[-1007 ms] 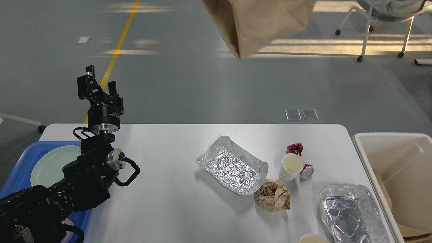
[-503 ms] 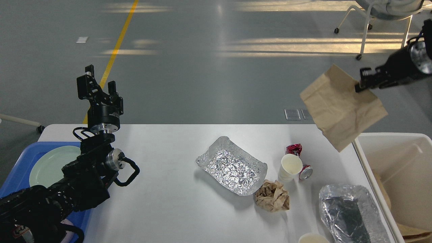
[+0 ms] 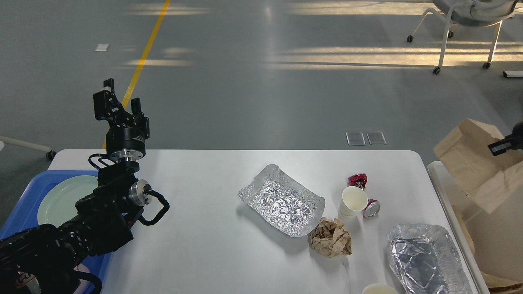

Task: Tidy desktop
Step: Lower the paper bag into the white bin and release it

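The white desktop [image 3: 204, 237] carries two crumpled foil trays, one in the middle [image 3: 282, 201] and one at the front right [image 3: 427, 258]. Between them are a white paper cup [image 3: 352, 202], a crushed red can [image 3: 369, 207], a red wrapper [image 3: 357, 179] and a crumpled brown paper ball [image 3: 331, 237]. My right gripper [image 3: 499, 146] enters at the right edge, shut on a brown paper bag [image 3: 474, 167] that hangs over the off-white bin [image 3: 451, 204]. My left gripper [image 3: 120, 98] is raised above the desktop's far left corner, open and empty.
A blue tray [image 3: 20, 216] with a pale green plate [image 3: 65, 198] sits at the left edge under my left arm. The rim of another cup [image 3: 380, 289] shows at the bottom edge. A wheeled chair [image 3: 470, 16] stands on the floor far right.
The brown paper bag has swung from high at the top centre to the right and down, now over the bin in my right gripper. The left arm has not moved.
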Action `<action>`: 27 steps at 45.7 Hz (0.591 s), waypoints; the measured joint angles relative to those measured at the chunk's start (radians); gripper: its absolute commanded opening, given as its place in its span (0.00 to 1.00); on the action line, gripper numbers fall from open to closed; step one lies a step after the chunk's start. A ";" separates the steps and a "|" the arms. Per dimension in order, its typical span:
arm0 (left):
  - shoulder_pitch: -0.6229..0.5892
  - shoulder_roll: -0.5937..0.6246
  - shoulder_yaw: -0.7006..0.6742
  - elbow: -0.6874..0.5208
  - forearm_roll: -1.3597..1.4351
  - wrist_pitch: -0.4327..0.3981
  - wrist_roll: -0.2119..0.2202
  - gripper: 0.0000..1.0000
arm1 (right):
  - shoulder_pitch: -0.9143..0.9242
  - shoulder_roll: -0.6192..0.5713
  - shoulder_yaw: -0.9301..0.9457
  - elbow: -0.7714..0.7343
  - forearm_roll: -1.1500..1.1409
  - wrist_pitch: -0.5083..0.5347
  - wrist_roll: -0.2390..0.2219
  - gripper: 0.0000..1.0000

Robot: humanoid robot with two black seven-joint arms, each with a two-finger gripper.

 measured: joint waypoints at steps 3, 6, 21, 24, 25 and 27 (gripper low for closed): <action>0.000 0.000 0.000 0.000 0.000 0.000 0.000 0.96 | -0.022 -0.003 -0.022 -0.002 0.000 -0.022 -0.025 0.00; 0.000 0.000 0.000 0.000 0.000 0.000 0.000 0.96 | -0.044 -0.005 -0.047 -0.004 -0.001 -0.042 -0.046 0.20; 0.000 0.000 0.000 0.000 0.000 0.000 0.000 0.96 | -0.092 -0.027 -0.092 -0.005 0.003 -0.085 -0.063 1.00; 0.000 0.000 0.000 0.000 0.000 0.000 0.000 0.96 | -0.092 -0.031 -0.092 -0.005 0.004 -0.085 -0.063 1.00; 0.000 0.000 0.000 0.000 0.000 0.000 0.000 0.96 | -0.092 -0.033 -0.092 -0.004 0.006 -0.085 -0.063 1.00; 0.000 0.000 0.000 0.000 0.000 0.000 0.000 0.96 | -0.088 -0.033 -0.091 -0.004 0.010 -0.085 -0.063 1.00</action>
